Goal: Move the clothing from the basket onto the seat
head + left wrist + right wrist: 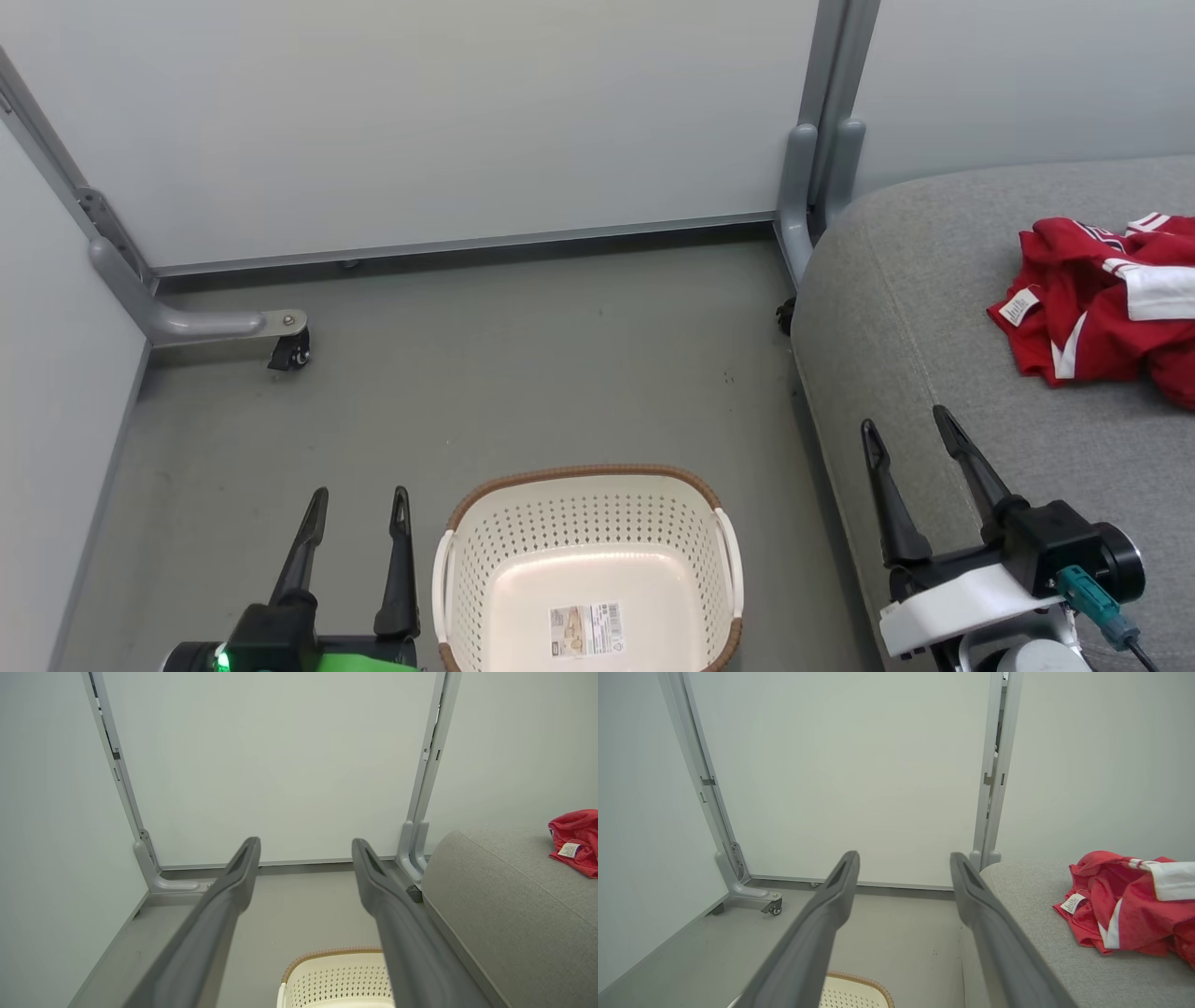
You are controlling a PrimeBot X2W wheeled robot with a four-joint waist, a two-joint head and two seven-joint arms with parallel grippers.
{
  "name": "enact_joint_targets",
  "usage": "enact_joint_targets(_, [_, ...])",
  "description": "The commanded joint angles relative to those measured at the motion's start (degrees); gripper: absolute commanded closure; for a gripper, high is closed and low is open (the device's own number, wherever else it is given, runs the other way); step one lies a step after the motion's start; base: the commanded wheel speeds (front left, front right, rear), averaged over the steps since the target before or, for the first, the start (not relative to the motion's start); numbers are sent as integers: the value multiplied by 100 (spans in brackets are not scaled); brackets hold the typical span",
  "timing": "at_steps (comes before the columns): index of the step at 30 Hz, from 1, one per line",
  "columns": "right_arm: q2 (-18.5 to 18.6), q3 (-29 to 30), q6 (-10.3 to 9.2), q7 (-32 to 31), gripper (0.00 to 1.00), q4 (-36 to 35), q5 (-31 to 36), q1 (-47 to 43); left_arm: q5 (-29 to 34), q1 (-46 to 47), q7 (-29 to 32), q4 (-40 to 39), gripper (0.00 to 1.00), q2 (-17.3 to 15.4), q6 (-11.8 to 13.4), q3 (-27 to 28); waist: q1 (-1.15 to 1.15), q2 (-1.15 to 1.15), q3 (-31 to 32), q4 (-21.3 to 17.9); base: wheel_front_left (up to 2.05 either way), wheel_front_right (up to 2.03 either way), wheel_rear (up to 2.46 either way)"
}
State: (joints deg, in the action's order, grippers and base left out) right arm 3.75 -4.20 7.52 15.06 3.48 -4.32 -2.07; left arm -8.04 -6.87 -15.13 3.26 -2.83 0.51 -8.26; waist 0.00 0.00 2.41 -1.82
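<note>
Already, in the head view, the clothing (1106, 299) is seen crumpled on the seat (934, 308), ahead and to the right of the right gripper (906, 422), whose fingers are spread around nothing. The left gripper (360, 495), likewise spread and bare, is held beside the basket (579, 532), where no garment is seen. In the left wrist view the clothing (577, 840) is found far to the right. In the right wrist view it is found closer, its heap stretched sideways. The right arm is judged the nearer.
</note>
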Motion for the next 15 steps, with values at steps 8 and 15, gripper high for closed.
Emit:
enact_joint_targets(8, [-21, -16, 0, -9, 100, 89, -8, -26, 42, -20, 1, 163, 100, 2, 0, -34, 0, 0, -7, 62, 0, 0, 0])
enact_joint_targets(15, [0, 12, 0, -136, 100, 194, -754, -8, -682, 51, 121, 246, 100, -35, -44, 23, 0, 0, -19, 67, 0, 0, 0])
